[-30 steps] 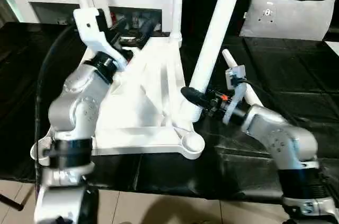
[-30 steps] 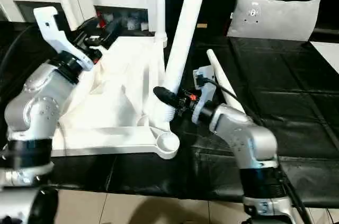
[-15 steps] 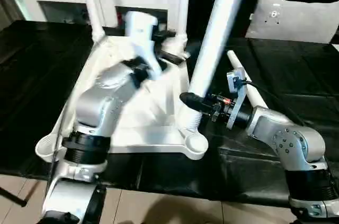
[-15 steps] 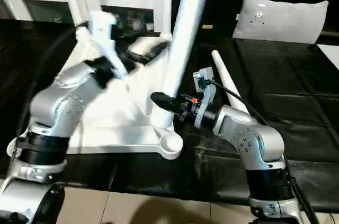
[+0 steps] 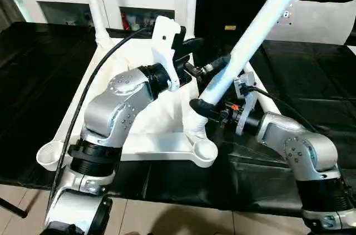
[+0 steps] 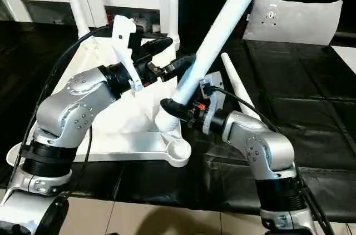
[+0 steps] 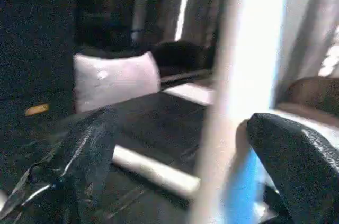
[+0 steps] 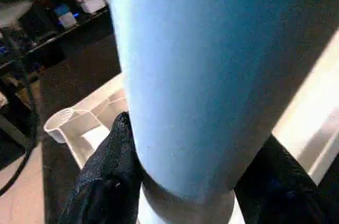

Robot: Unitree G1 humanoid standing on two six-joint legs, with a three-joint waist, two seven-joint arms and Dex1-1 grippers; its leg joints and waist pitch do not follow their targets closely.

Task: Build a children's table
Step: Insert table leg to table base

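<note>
Table leg held just behind a near corner socket of the upturned table top, long axis leaning up and to the right.
Right gripper clamps the leg's base; left gripper, fingers spread wide, straddles the leg higher up, on a black-covered surface.

Tilted leg top cut off; left arm hides tabletop.

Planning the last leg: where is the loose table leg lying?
The loose leg lies on the black table, right of the right gripper, toward the grey-white cushion.
</note>
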